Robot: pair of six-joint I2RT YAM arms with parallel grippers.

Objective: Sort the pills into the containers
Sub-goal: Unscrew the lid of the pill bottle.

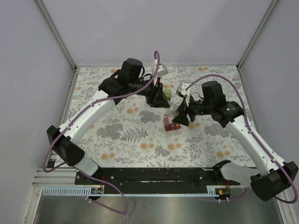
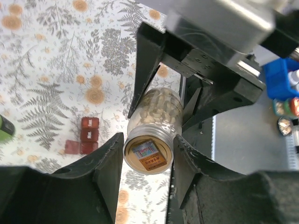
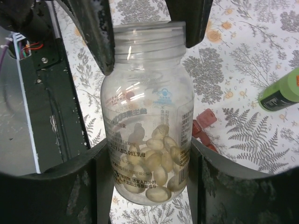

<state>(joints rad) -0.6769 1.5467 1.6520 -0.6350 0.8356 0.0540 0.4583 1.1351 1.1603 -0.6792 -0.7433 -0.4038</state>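
A clear bottle (image 3: 147, 116) of pale pills (image 3: 154, 170) hangs above the table (image 1: 117, 140), near the red pill box (image 2: 84, 136). The right hand (image 3: 148, 156) clasps its lower body; the left hand (image 2: 148, 148) pinches its threaded neck (the surest hold). It looks light, stiff and slick, and the loose pills will likely shift.

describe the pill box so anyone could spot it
Over the flowered cloth, find the clear bottle held by the left gripper and right gripper. Just nearer the arm bases lies the pill box: a small dark-red cluster of square compartments, low, unlike the round green bottle farther back.
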